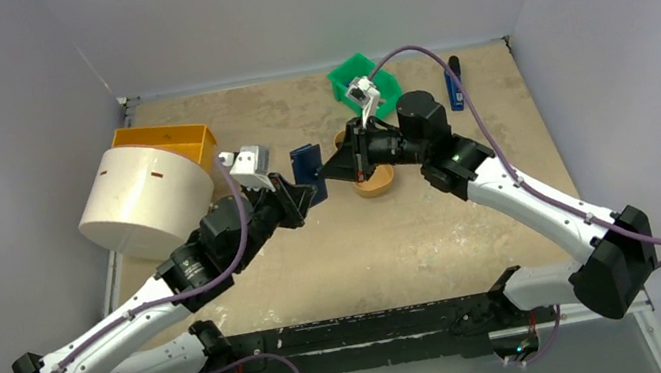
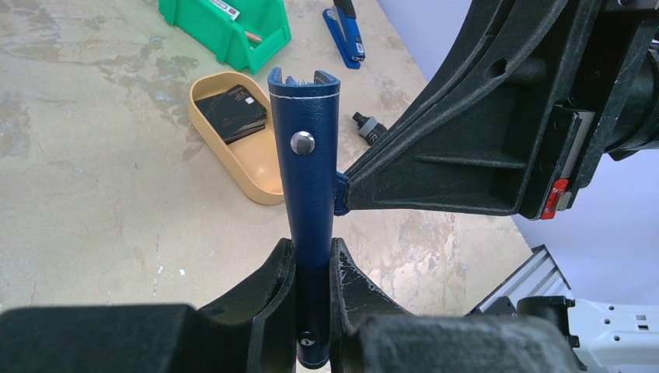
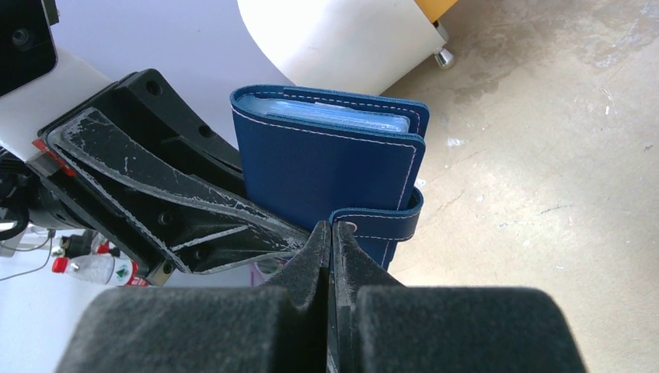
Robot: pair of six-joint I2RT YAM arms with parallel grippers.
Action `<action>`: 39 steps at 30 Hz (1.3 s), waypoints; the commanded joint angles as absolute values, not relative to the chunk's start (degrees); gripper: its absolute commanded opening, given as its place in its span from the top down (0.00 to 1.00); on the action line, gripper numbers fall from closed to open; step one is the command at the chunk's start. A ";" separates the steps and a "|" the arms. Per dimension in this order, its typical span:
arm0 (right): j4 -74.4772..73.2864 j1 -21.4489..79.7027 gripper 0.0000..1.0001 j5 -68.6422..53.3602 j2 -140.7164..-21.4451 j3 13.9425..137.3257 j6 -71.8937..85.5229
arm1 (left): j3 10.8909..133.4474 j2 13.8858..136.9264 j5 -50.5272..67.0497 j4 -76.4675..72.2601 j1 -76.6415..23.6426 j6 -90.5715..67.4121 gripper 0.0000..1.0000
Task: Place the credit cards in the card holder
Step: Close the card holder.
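Note:
The navy-blue card holder [image 1: 305,163] stands upright above the table, folded closed. My left gripper [image 2: 313,252] is shut on its lower end [image 2: 313,148]. My right gripper [image 3: 332,229] is shut on the snap tab [image 3: 381,221] at the holder's side, and its tips reach the holder from the right [image 2: 342,194]. Pale blue lining shows at the holder's top edge [image 3: 326,116]. Dark credit cards [image 2: 231,113] lie in the tan oval tray [image 2: 256,175] to the right of the holder. In the top view the right arm hides the cards.
A green bin [image 1: 357,76] and a blue hand tool [image 1: 454,85] lie at the back. A white cylinder [image 1: 146,199] and an orange bin [image 1: 164,138] stand at the left. A small black part [image 2: 368,127] lies beside the tray.

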State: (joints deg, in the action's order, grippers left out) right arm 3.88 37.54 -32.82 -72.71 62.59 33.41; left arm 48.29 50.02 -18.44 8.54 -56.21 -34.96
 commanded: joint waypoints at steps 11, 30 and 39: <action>5.02 39.43 1.00 -31.14 -75.88 64.07 32.78 | 52.67 49.07 -4.83 -8.12 -57.79 -38.96 1.00; 4.05 40.64 1.00 -30.53 -77.14 65.38 32.58 | 52.57 48.39 -1.04 -10.65 -57.74 -40.08 1.00; -0.83 40.51 0.68 -34.35 -71.67 66.88 31.22 | 50.88 45.10 -14.96 -1.12 -57.74 -36.35 1.00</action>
